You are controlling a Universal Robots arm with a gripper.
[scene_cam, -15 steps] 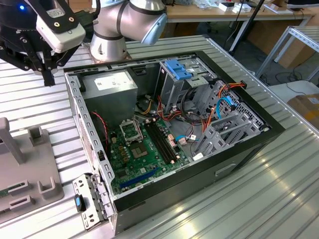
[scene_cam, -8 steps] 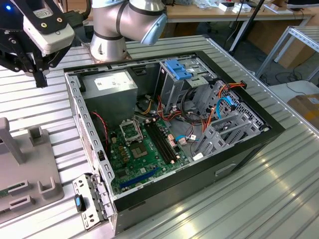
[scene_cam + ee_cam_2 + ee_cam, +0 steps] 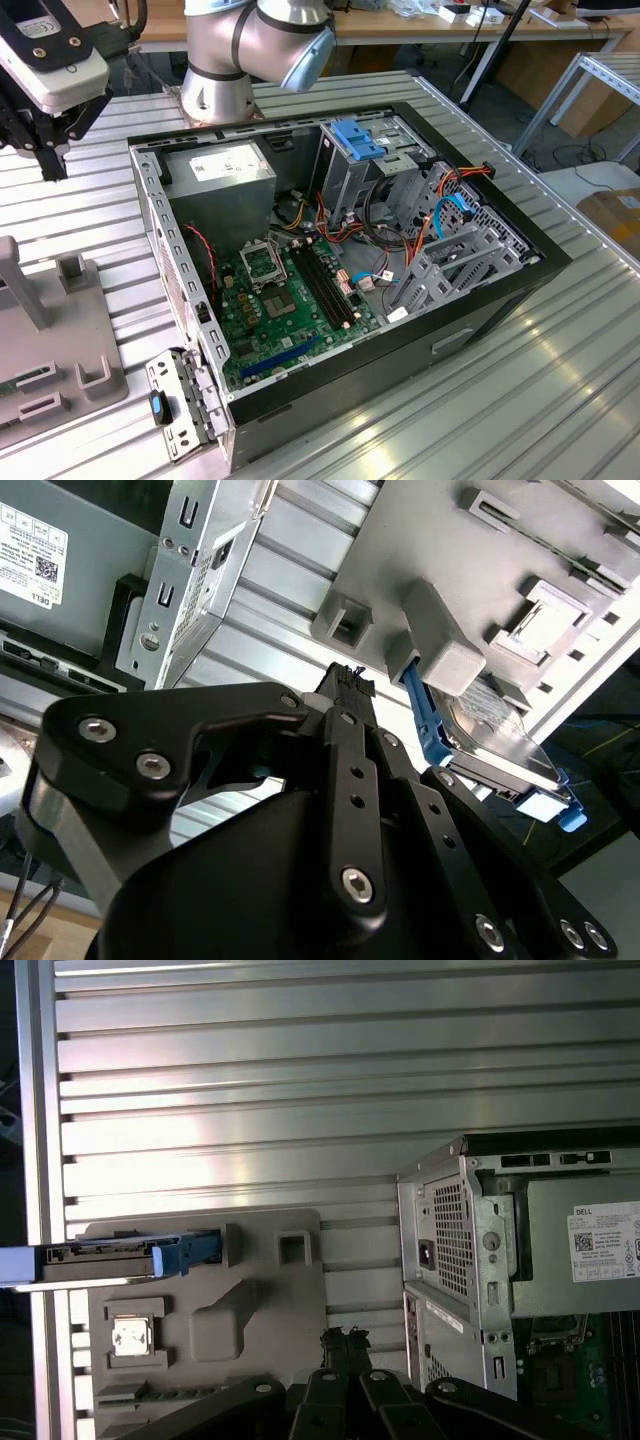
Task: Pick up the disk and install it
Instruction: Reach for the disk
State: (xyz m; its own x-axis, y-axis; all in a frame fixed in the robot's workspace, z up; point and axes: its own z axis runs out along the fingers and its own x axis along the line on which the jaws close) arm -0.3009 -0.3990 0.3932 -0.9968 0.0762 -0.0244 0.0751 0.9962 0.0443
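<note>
While the claw (image 3: 345, 1338) hangs clenched on nothing, disk (image 3: 110, 1255) edge-up in grey holder (image 3: 270, 1360) (open computer case (image 3: 460, 1250) beside)

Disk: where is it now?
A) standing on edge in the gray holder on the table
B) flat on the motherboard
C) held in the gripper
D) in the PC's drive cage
A: the disk stands on edge in a slot of the gray holder, the gripper apart from it.

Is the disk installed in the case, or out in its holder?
Out. The disk stands on edge in the grey holder on the table, beside the case.
</note>
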